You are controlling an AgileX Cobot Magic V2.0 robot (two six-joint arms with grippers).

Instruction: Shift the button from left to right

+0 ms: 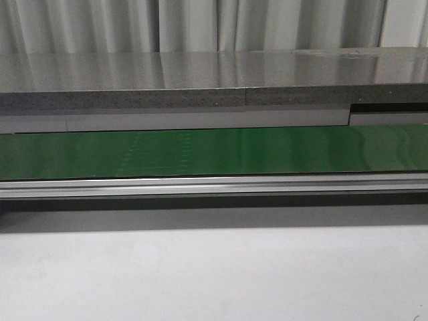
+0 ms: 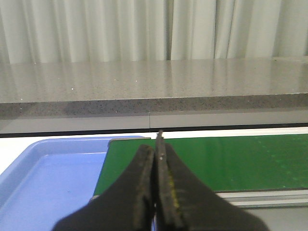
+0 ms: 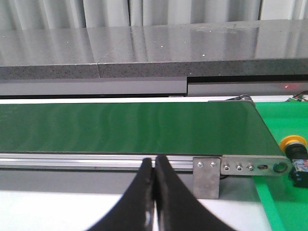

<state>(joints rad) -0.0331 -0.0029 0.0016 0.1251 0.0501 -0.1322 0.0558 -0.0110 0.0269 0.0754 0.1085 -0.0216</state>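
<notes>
The button, a yellow cap on a black body, shows only at the edge of the right wrist view, on a green surface just past the green belt's right end. My right gripper is shut and empty, in front of the belt's front rail, well left of the button. My left gripper is shut and empty, over the belt's left end. In the front view the belt is bare; neither gripper nor the button shows there.
A blue tray lies beside the belt's left end. A grey stone counter runs behind the belt, with curtains beyond. A metal bracket hangs from the front rail. A white table lies in front.
</notes>
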